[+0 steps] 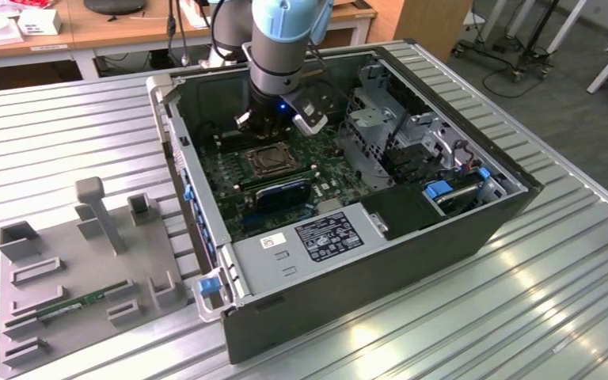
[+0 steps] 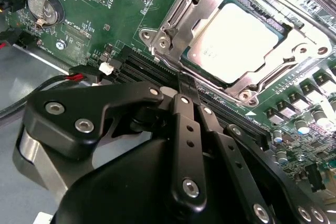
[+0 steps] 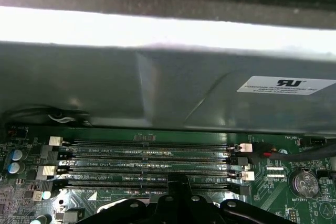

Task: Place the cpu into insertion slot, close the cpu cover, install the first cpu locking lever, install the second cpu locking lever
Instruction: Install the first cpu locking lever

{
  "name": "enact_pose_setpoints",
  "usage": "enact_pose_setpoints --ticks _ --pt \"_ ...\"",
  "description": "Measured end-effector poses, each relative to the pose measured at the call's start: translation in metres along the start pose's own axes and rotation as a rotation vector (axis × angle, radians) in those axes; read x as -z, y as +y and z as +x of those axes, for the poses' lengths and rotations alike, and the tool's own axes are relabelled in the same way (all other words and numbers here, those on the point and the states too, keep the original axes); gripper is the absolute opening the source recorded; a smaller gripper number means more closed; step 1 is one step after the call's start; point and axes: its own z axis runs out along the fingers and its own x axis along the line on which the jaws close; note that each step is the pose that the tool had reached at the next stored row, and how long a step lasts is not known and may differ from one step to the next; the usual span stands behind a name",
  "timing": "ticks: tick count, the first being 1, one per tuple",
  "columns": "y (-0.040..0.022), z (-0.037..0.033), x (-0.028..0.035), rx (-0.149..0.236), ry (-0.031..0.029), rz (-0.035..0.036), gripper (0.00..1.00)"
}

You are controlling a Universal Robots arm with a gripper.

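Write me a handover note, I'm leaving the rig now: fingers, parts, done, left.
Gripper: fingers shut, holding nothing, tips at the long black memory slots.
Small square silver-tan cpu sits in the black metal-rimmed insertion slot.
Thin silvery cpu cover frame lies down over it.
Done: cpu placed, cover closed.
Left: locking levers; latched or not, cannot tell.

A ribbed metal table (image 1: 537, 317) carries an open computer case (image 1: 389, 273) and, beside it, a grey fixture tray (image 1: 66, 265).
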Motion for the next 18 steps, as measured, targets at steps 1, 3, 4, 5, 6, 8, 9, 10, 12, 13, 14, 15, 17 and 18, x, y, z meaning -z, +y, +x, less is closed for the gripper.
enact_pose_setpoints --ticks 1,3,4,5,6,8,9,10,12,13,14,15,17,18 --pt "0.0 0.0 0.0 0.0 0.0 0.0 0.11" --pt "0.0001 0.0 0.0001 0.0 0.0 -0.0001 0.11" --pt "0.0002 0.0 0.0004 0.0 0.0 0.0 0.11" --pt "0.0002 -0.0001 0.0007 0.0 -0.0001 0.0 0.11" --pt "0.0003 -0.0001 0.0011 0.0 -0.0001 0.0 0.11" --pt "0.0006 -0.0001 0.0019 0.0 -0.0001 -0.0001 0.11" --pt "0.0007 -0.0002 0.0022 0.0 -0.0001 -0.0001 0.11" --pt "0.0008 -0.0002 0.0025 0.0 0.0 0.0 0.11" --pt "0.0009 -0.0002 0.0032 0.0 0.0001 0.0001 0.11" --pt "0.0011 -0.0002 0.0038 0.0 0.0001 0.0001 0.11" --pt "0.0013 -0.0003 0.0044 0.0 0.0 0.0 0.11" --pt "0.0015 -0.0003 0.005 0.0 0.0001 0.0001 0.11" --pt "0.0018 -0.0004 0.006 0.0 0.0 0.0 0.11" --pt "0.0019 -0.0005 0.0064 0.0 0.0 0.0 0.11"
